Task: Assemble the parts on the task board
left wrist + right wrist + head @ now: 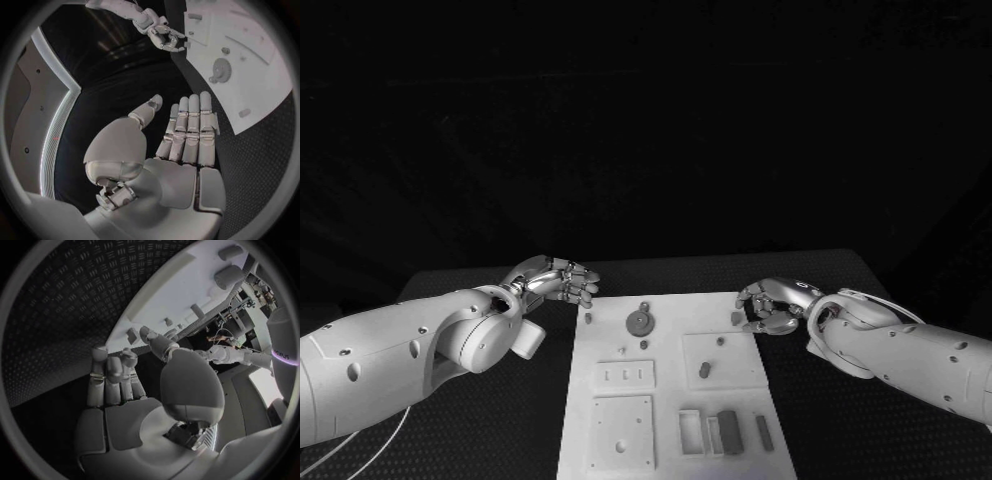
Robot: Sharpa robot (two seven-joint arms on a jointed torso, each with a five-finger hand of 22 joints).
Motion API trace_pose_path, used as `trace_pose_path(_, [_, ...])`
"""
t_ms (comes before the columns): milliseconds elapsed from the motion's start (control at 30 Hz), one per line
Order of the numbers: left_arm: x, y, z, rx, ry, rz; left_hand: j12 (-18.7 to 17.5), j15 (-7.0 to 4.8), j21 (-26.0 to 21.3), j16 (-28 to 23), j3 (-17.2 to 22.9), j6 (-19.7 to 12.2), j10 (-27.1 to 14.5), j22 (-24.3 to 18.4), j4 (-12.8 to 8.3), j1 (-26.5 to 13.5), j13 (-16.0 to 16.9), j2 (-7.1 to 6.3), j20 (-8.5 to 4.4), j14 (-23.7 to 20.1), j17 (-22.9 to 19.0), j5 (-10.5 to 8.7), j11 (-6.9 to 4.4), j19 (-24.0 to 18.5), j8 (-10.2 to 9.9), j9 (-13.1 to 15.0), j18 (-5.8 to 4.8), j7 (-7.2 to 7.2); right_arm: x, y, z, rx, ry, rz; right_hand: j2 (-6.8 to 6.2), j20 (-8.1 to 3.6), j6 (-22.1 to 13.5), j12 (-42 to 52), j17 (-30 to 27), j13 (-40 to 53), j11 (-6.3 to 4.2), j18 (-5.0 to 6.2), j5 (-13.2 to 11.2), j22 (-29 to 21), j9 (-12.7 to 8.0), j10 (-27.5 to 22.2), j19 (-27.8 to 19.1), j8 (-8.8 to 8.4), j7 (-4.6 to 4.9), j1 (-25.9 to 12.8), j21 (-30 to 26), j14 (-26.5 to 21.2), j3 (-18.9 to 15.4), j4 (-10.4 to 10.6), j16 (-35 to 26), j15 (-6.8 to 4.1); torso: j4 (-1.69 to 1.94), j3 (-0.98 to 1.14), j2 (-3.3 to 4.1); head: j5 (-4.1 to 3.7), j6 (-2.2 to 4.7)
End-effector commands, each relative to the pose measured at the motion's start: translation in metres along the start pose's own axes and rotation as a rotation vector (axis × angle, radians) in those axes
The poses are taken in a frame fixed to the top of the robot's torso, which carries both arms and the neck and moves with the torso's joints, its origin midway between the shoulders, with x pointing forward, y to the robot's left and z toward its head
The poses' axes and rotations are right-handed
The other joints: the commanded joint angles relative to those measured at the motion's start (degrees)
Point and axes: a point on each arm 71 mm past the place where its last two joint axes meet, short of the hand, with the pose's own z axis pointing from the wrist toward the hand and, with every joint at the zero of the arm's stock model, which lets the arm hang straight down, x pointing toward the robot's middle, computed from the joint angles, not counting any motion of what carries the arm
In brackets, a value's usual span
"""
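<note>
the task board [668, 440] lies flat in the middle of the black table [834, 270], its long side running away from the robot; on it sit small grey parts: a round disc part [639, 321] near the far end, a small block [705, 369] in a square recess right of centre, and upright dark blocks [728, 432] in the near right area; the left hand [557, 281] hangs just off the board's far left corner, fingers straight and side by side in the left wrist view [190, 132], thumb held away, holding nothing; the right hand [773, 305] hovers at the board's far right edge, fingers loosely curled in the head view but parted from the thumb in the right wrist view [115, 377], gripping nothing.
</note>
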Motion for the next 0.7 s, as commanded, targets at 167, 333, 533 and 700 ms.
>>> trace_pose_path(167, [0.006, -0.002, 0.001, 0.017, 0.028, -0.002, -0.28, 0.00, -0.37, -0.18, -0.10, 0.00, 0.08, 0.07, -0.10, -0.24, 0.11, 0.09, -0.19, 0.15, 0.12, 0.24, 0.28, 0.10, -0.27, -0.06, 0.95, 0.54, 0.001, 0.000, 0.004, -0.003, -0.010, -0.009, 0.12, 0.01, -0.25, 0.78, 0.21, -0.16, 0.60, 1.17, -0.15, 1.21, 0.08, -2.44, -0.01, -0.07, 0.29, -0.26, 0.70, -0.18, -0.07, 0.24, 0.64, 0.14, 0.13, -0.20, -0.11, -0.08, 0.06])
trace_pose_path(333, [0.006, -0.001, 0.001, 0.017, 0.028, -0.003, -0.32, 0.01, -0.39, -0.23, -0.13, -0.05, 0.05, 0.09, -0.03, -0.33, 0.12, 0.10, -0.18, 0.15, 0.16, 0.24, 0.30, 0.10, -0.32, -0.07, 0.95, 0.58, 0.005, 0.000, 0.006, -0.002, 0.002, -0.001, 0.34, -0.04, -0.17, 0.90, 0.24, -0.21, 0.62, 1.17, -0.14, 1.20, 0.12, -2.36, 0.08, -0.01, 0.30, -0.27, 0.80, -0.09, -0.03, 0.36, 0.74, 0.17, 0.15, -0.27, -0.07, 0.05, 0.10])
trace_pose_path(533, [0.005, -0.001, 0.001, 0.015, 0.028, -0.003, -0.36, 0.01, -0.41, -0.27, -0.13, -0.08, 0.03, 0.10, 0.00, -0.38, 0.14, 0.12, -0.18, 0.15, 0.20, 0.24, 0.31, 0.09, -0.35, -0.08, 0.95, 0.60, 0.012, 0.001, 0.006, -0.002, 0.017, 0.004, 0.63, -0.07, -0.03, 1.00, 0.25, -0.27, 0.61, 1.17, -0.13, 1.19, 0.18, -2.33, 0.11, 0.09, 0.29, -0.30, 0.88, -0.05, 0.03, 0.48, 0.81, 0.18, 0.12, -0.29, -0.04, 0.22, -0.04])
trace_pose_path(700, [0.005, 0.000, 0.001, 0.014, 0.028, -0.003, -0.38, 0.01, -0.43, -0.29, -0.14, -0.10, 0.02, 0.11, 0.00, -0.39, 0.14, 0.10, -0.18, 0.15, 0.22, 0.24, 0.32, 0.09, -0.37, -0.08, 0.96, 0.61, 0.014, 0.000, 0.007, 0.000, 0.019, 0.004, 1.14, -0.14, 0.61, 1.16, 0.26, -0.38, 0.56, 1.17, -0.14, 1.19, 0.38, -2.32, 0.08, 0.47, 0.24, -0.20, 1.00, -0.01, 0.09, 0.45, 0.91, 0.16, 0.07, -0.26, -0.04, 0.29, -0.19])
